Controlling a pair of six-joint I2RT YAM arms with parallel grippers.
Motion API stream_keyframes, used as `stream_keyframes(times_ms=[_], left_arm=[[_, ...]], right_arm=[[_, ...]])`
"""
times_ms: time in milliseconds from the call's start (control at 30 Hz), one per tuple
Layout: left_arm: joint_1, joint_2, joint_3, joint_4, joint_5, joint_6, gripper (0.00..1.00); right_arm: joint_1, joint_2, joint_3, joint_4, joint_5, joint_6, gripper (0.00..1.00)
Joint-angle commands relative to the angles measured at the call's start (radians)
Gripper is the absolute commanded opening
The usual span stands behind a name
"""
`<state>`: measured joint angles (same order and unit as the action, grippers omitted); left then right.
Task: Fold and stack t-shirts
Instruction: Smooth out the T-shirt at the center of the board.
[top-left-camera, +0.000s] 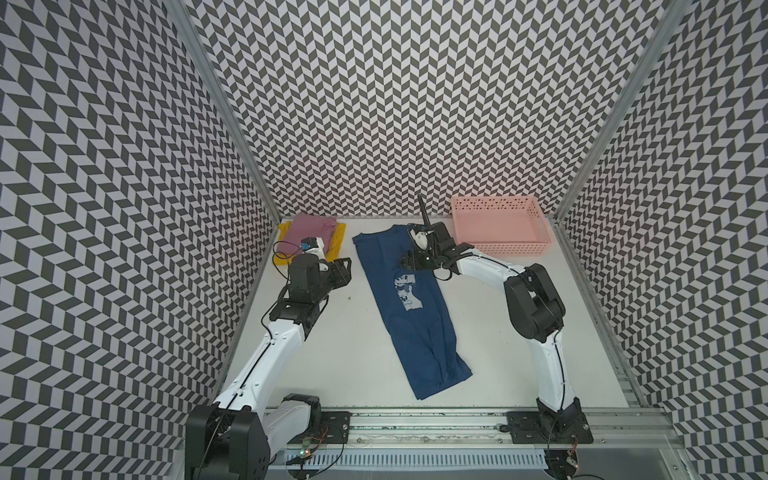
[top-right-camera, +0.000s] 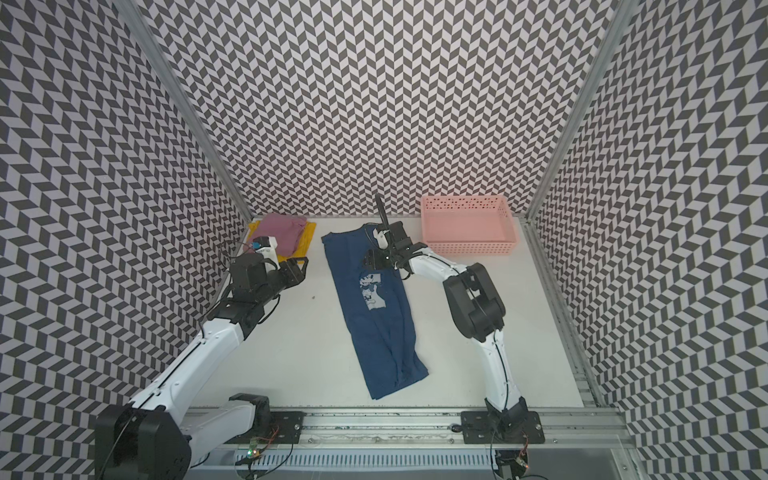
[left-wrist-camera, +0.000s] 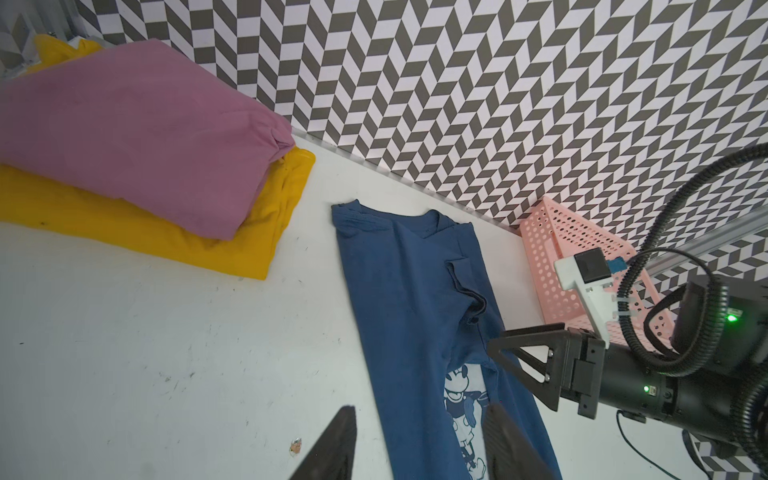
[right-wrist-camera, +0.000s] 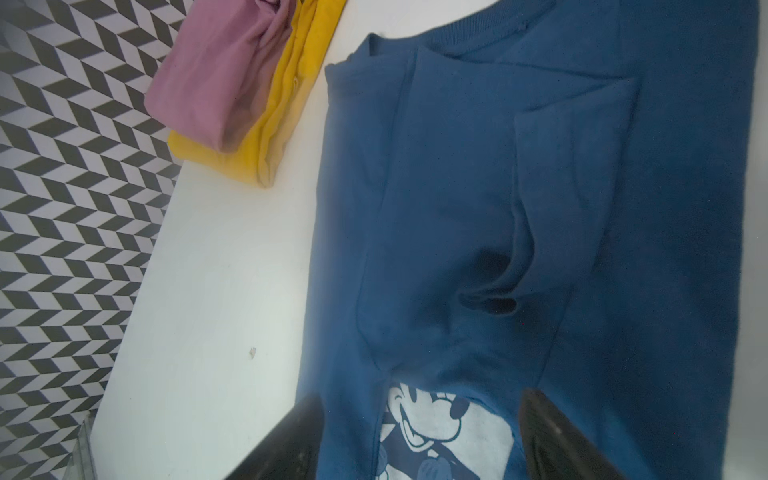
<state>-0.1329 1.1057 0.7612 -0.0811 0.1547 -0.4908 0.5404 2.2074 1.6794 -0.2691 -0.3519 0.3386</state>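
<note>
Step in hand looks like the cross-fold of the navy t-shirt (top-left-camera: 419, 332). It lies mid-tabletop as a long narrow strip with both sides already turned in, collar at the far end and hem at the near end, slanting a bit to the right as it comes nearer. Two shirts look done: the mauve-pink t-shirt (left-wrist-camera: 137, 133) sits folded on top of the folded yellow t-shirt (left-wrist-camera: 145, 241) in the far left corner, yellow edges showing around it.

Right gripper (right-wrist-camera: 422, 399) hovers over the chest area just far of the mouse print (top-left-camera: 406, 293). Its fingers (right-wrist-camera: 548, 432) are spread apart, straddling the print, with nothing pinched. Left gripper (left-wrist-camera: 420, 411) hangs over bare tabletop (top-left-camera: 332, 353) between the stack and the navy strip. Its fingers (left-wrist-camera: 336, 440) are parted too, and empty.

Next move probably calls for both grippers to take one end of the strip at its two corners, carry it over to the other end, then lift the packet onto the pink one. The tucked sleeve has a raised, gaping pucker (right-wrist-camera: 494, 299); it may need flattening first or the fold will bulk.

Materials:
- Navy shirt is soft matte jersey, limp, with a ribbed collar and creases running lengthwise near the hem.
- Print is a pale, flat square patch, half hidden by the turned-in side.
- Pink and yellow shirts are similar knit, forming plump rounded bundles.
- Basket (top-left-camera: 498, 247) at the far right is rigid pink plastic, rectangular, with perforated walls, and looks empty.
- Tabletop is smooth white, lightly scuffed.
</note>
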Motion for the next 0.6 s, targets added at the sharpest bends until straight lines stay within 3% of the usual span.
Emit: stream_keyframes(times_ms=[0,567], left_arm=[[-0.006,0.002,0.018,-0.013,0.015,0.017,0.52],[-0.005,0.008,0.035,-0.043,0.002,0.036,0.52]], right_arm=[[-0.003,0.014,-0.014,0.033,-0.026,-0.009,0.73],[-0.046,0.124,0.077,0.014,-0.009,-0.039,0.58]])
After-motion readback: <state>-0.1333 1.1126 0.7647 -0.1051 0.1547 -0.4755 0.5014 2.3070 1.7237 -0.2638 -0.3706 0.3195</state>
